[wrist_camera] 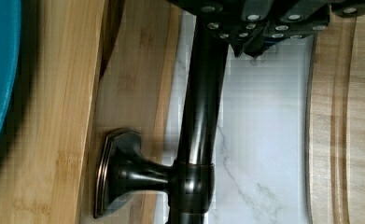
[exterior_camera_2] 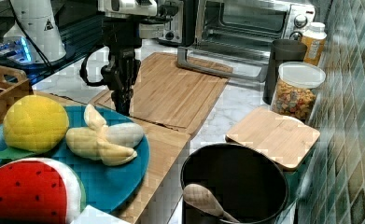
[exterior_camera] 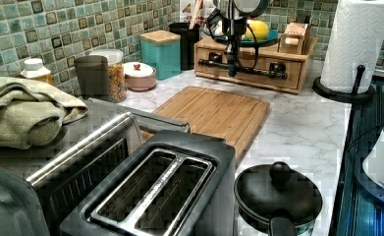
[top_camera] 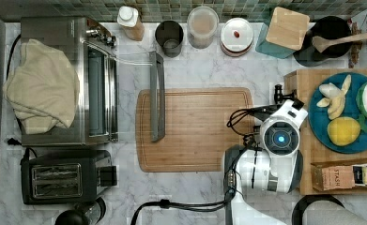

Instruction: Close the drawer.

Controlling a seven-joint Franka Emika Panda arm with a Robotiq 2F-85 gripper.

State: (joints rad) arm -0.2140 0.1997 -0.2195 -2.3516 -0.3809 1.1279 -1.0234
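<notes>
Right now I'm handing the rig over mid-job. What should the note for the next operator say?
Gripper: at the drawer's black bar handle, near mid-bar in the left view; grip cannot be confirmed.
Drawer: front sits close under the wooden top, apparently almost in.
Done: most of the closing, by the look of it.
Left: check the front is fully home, push if not, then back off.

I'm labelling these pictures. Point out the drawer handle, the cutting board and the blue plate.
drawer handle [wrist_camera: 200,116], wrist view, on the middle of the black bar.
cutting board [top_camera: 200,129], top view, on the bare wood at its centre.
blue plate [exterior_camera_2: 112,179], right view, on the bare blue surface near the rim.
</notes>
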